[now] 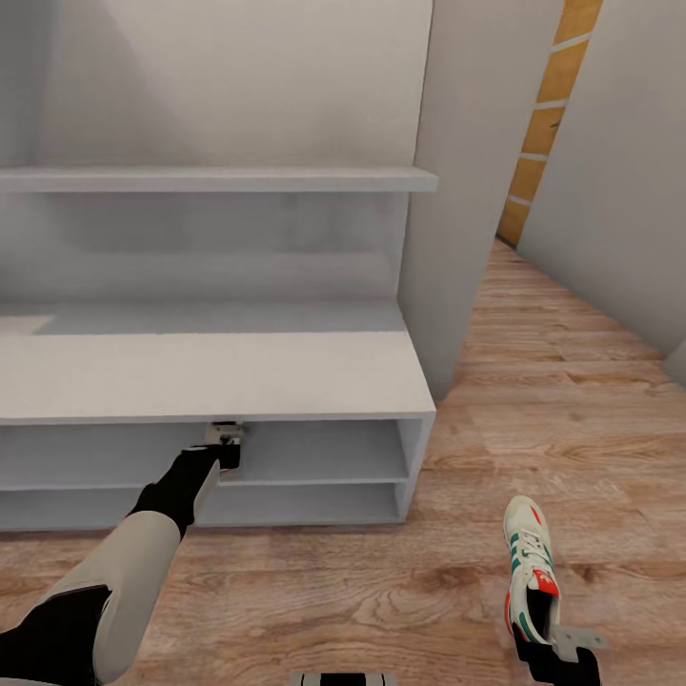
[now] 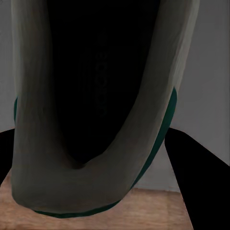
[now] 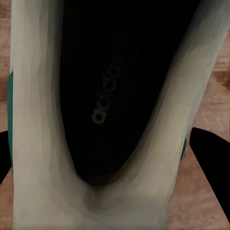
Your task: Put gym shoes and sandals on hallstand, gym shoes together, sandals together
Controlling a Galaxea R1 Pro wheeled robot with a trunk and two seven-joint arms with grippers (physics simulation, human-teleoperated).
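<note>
The pale grey hallstand (image 1: pixel 210 372) stands in front of me, with a long bench top and two open tiers below. My left gripper (image 1: pixel 226 440) reaches into the upper tier under the bench edge. It is shut on one gym shoe (image 2: pixel 91 187), whose cream collar and green trim sit between the black fingers (image 2: pixel 201 187); in the head view the bench top hides that shoe. My right gripper (image 1: pixel 557 653) holds the other gym shoe (image 1: pixel 530 572) by its heel above the corridor floor (image 1: pixel 534 400), toe pointing away; its dark insole (image 3: pixel 110 96) fills the wrist view. The sandals are out of view.
A wall shelf (image 1: pixel 219 179) runs above the bench. A tall grey panel (image 1: pixel 472 191) closes the hallstand's right end. Open wood floor stretches to the right, bounded by a grey wall (image 1: pixel 619 191) and an orange strip (image 1: pixel 548 114) at the back.
</note>
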